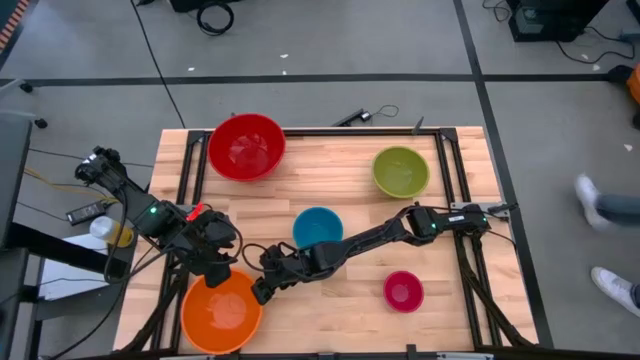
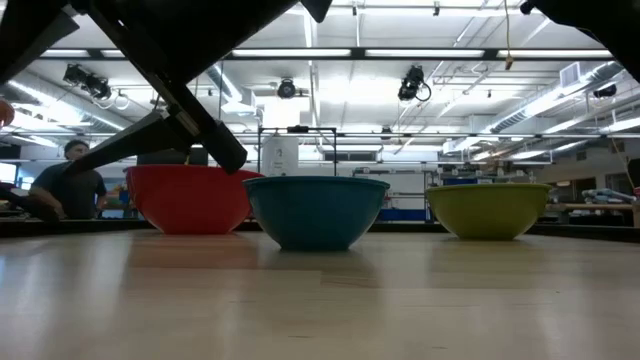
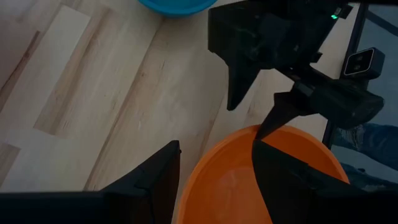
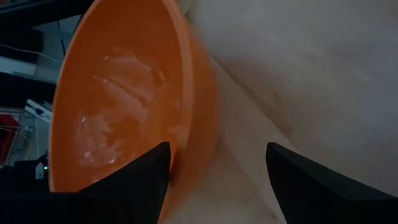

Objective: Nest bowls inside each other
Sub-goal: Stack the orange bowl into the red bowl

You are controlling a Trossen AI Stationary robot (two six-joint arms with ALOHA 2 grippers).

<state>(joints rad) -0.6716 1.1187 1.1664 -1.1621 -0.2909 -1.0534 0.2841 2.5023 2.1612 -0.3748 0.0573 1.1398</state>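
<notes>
**Both grippers spread near the orange bowl**

The left gripper (image 1: 222, 262) is hanging over the near-left part of the wooden counter (image 1: 350, 210), its fingers (image 3: 155, 183) spread wide and held well above the rim of the orange bowl (image 1: 221, 311), which is sitting directly under and in front of it. The fingers are not touching the rim.

The right gripper (image 1: 262, 290) is reaching across the counter from the right side, its fingers (image 4: 140, 177) also spread apart, with the orange bowl's outer wall sitting just beside one of them. The two grippers are facing each other near this bowl.

The blue bowl (image 1: 318, 228) is standing just behind the right gripper's arm, apart from the orange one. The pink bowl (image 1: 403, 291) is resting further out to the right of that gripper. The red bowl (image 1: 246, 146) and the green bowl (image 1: 401, 171) are sitting well apart at the far side of the counter. No bowl is lying inside another.
</notes>
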